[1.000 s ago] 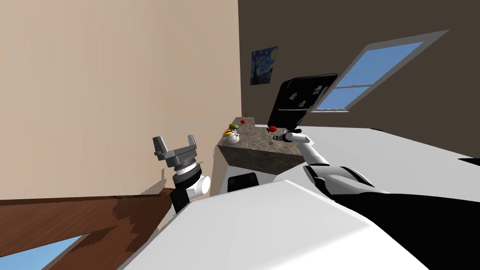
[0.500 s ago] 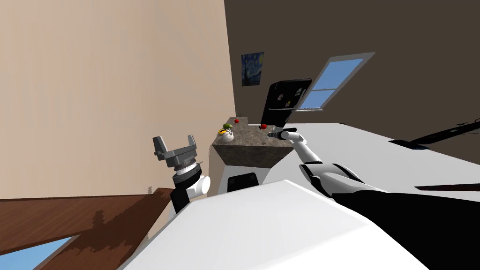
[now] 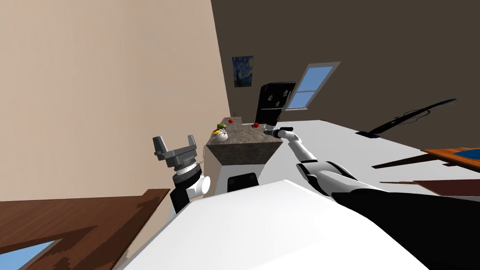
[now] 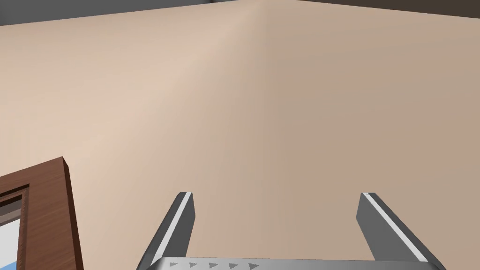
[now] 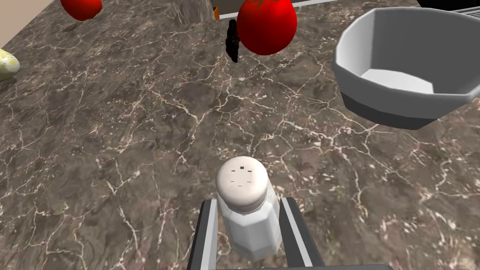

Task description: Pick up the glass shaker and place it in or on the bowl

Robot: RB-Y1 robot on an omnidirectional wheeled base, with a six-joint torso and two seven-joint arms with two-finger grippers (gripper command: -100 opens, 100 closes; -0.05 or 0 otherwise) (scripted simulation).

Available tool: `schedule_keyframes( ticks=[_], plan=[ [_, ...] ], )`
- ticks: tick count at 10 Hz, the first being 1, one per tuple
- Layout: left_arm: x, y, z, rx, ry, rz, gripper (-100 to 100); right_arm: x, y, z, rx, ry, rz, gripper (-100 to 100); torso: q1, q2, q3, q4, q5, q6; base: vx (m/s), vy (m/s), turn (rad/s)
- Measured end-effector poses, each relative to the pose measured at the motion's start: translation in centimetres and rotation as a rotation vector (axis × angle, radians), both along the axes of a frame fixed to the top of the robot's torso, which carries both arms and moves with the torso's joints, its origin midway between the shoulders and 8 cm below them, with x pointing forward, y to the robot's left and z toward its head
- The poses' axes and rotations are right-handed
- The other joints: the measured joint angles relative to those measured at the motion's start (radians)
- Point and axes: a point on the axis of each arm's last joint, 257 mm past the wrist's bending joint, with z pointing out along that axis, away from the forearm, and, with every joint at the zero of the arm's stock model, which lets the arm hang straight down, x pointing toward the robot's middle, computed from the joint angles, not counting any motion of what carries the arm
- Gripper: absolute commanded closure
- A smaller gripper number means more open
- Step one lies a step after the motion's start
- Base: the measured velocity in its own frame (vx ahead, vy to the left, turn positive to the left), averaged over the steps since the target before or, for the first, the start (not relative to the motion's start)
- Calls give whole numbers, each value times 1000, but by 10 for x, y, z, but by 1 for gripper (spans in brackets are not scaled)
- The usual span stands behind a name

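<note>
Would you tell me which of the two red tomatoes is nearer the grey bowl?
The tomato beside the small black object, just off the bowl; the other tomato sits far across the counter.

left arm [image 3: 186, 185]: white, dark-jointed, folded upright | left gripper [image 4: 276, 194]: thin grey fingers wide apart | right arm [image 3: 304, 152]: stretched forward | right gripper [image 5: 248, 202]: fingers pressing white-capped clear shaker [image 5: 244, 225]
</note>
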Motion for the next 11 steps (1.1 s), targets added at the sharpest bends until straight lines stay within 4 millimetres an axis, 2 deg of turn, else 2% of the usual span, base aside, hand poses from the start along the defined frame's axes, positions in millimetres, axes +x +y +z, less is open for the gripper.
schedule_keyframes(
  ticks=[2,5,9,11],
  plan=[
    [0,0,0,0,0,0,0,12,29,12,22,-53,38,100,-3,2,1,0,-1,0,-89,-159,-58],
    [0,0,0,0,0,0,0,15,49,21,38,-97,74,100,-5,-5,-3,-1,-1,-2,-19,-194,87],
    [0,0,0,0,0,0,0,20,56,27,26,-123,98,100,-8,-9,-5,-2,-1,-3,16,-234,229],
    [0,0,0,0,0,0,0,21,56,29,9,-135,107,100,-10,-14,-8,-2,-1,-4,46,-315,315]
  ],
)
